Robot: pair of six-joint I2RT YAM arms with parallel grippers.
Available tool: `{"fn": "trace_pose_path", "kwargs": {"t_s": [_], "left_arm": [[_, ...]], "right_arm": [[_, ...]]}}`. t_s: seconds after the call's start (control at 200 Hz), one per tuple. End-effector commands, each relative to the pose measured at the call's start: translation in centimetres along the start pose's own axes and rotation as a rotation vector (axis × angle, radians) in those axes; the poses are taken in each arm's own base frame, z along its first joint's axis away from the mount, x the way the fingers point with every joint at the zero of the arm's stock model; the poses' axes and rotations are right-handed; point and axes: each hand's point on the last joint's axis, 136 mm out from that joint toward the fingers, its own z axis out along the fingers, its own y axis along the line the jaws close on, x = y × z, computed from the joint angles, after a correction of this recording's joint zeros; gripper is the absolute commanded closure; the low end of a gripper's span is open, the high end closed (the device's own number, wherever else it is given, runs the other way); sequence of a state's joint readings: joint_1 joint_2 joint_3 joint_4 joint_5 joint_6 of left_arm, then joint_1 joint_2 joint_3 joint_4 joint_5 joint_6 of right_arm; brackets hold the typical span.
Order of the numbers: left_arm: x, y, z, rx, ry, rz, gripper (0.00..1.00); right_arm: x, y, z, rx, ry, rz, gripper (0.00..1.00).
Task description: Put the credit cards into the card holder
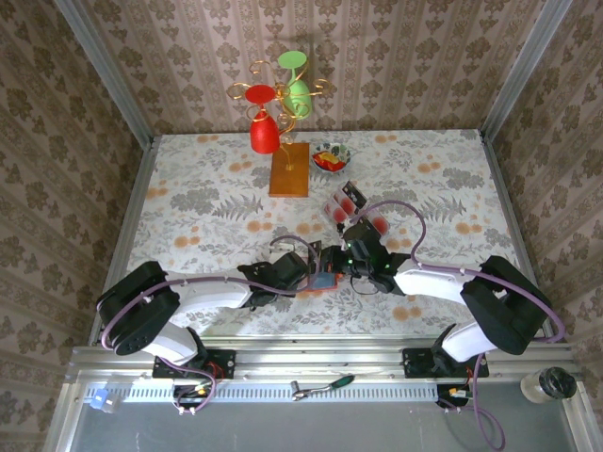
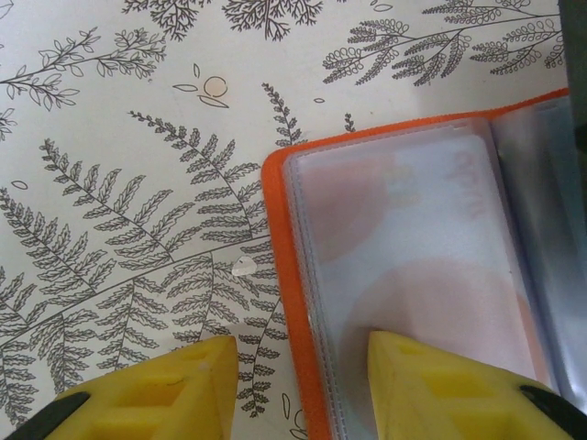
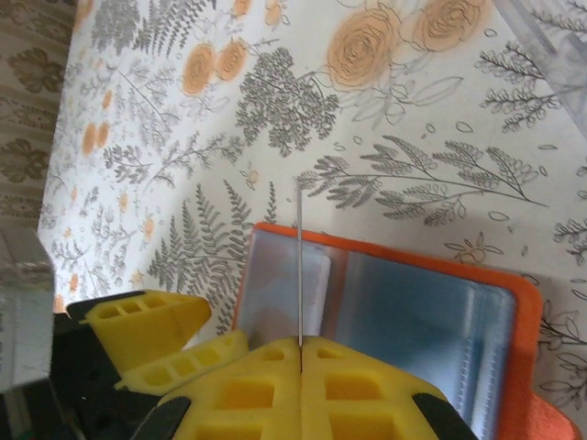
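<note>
The orange card holder [image 1: 325, 281] lies open on the flowered cloth between both arms, its clear sleeves up [image 3: 413, 312]. A pale card with red blotches [image 2: 413, 238] sits inside the left sleeve. My right gripper [image 3: 301, 344] is shut on a credit card [image 3: 300, 257], seen edge-on as a thin white line standing over the holder's left page. My left gripper [image 2: 301, 344] has its jaws apart astride the holder's [image 2: 286, 275] orange left edge, one finger [image 2: 183, 385] over the cloth, the other [image 2: 431, 385] over the sleeve. The two grippers nearly touch in the top view [image 1: 320, 266].
A clear tray [image 1: 350, 209] with red and dark cards lies just behind the right gripper. Further back stand a small bowl [image 1: 330, 156] and a wooden-based stand [image 1: 289, 169] hung with red and green glasses. Patterned walls close in the table.
</note>
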State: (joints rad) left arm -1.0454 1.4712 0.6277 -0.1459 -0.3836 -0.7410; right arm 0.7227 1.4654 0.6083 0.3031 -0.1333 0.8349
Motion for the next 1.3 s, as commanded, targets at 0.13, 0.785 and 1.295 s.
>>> {"fn": "trace_pose_path", "kwargs": {"t_s": [0.13, 0.785, 1.295], "left_arm": [[0.9, 0.8, 0.2, -0.036, 0.015, 0.012, 0.57], [1.0, 0.9, 0.2, -0.043, 0.019, 0.011, 0.57], [0.9, 0.8, 0.1, -0.037, 0.013, 0.011, 0.57]], "right_arm": [[-0.9, -0.2, 0.7, -0.002, -0.052, 0.025, 1.00], [0.0, -1.9, 1.7, 0.027, -0.047, 0.046, 1.00], [1.0, -2.5, 2.3, 0.026, -0.018, 0.051, 1.00]]}}
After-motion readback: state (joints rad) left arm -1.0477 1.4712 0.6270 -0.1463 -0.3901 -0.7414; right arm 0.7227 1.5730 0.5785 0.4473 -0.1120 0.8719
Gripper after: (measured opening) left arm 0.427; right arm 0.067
